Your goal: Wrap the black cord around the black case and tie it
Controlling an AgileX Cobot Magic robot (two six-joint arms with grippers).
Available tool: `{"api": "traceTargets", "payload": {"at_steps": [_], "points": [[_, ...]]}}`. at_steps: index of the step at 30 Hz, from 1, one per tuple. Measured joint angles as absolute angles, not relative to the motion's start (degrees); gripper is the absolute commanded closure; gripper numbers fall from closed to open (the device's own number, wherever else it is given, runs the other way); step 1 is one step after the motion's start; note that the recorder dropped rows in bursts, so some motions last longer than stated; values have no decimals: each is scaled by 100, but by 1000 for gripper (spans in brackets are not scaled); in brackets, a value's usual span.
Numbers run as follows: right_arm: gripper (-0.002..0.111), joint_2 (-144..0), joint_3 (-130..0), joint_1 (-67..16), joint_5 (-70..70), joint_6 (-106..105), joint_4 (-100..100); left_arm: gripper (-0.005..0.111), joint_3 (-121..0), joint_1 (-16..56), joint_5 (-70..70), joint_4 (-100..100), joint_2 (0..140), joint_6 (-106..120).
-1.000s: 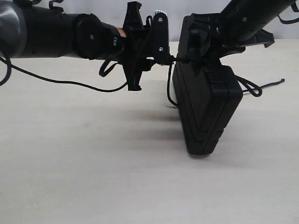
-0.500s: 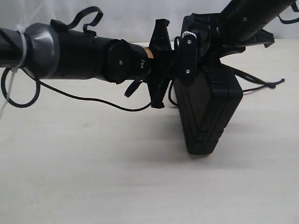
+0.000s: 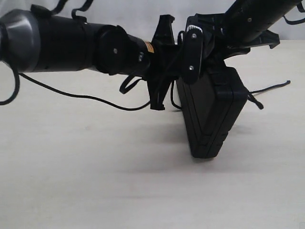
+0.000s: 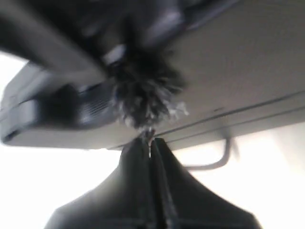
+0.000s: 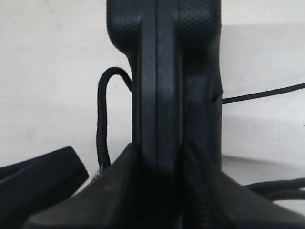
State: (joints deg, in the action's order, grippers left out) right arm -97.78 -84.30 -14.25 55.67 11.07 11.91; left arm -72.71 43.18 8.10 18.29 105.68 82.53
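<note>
The black case (image 3: 212, 114) stands on edge on the table, leaning slightly. My right gripper (image 3: 209, 36) clamps its upper end; in the right wrist view the jaws (image 5: 159, 157) squeeze the case's ribbed edge (image 5: 157, 71). The left gripper (image 3: 190, 57) reaches in from the left against the case's upper corner. In the left wrist view it is shut (image 4: 150, 142), and the lowest strands of the black cord's frayed greyish tuft (image 4: 147, 98) are pinched in its tips. The black cord (image 3: 269, 88) trails off to the right of the case, and a loop (image 5: 101, 129) hangs on the case's other side.
A thin smooth cable (image 3: 81, 95) sags from the left arm over the pale table (image 3: 95, 171). More strands of the cord (image 5: 279, 188) lie on the table by the right gripper. A pale wall runs along the table's far edge.
The left gripper has moved right up to the case and shut on the cord's tuft. The slack loop right of the case has drawn tighter. Right gripper and case have stayed put.
</note>
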Motion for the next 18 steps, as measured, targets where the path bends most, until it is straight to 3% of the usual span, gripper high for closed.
{"api": "traceTargets", "payload": {"at_steps": [9, 12, 18], "points": [[104, -9778, -8430, -1425, 5567, 1107, 1191, 58, -7271, 3976, 1244, 1829, 10462, 8006], [104, -9778, -8430, -1425, 5567, 1107, 1191, 54, -7271, 3964, 1195, 1829, 10462, 7981], [104, -9778, -8430, -1425, 5567, 1107, 1191, 59, -7271, 3989, 1102, 1829, 10593, 7849]]}}
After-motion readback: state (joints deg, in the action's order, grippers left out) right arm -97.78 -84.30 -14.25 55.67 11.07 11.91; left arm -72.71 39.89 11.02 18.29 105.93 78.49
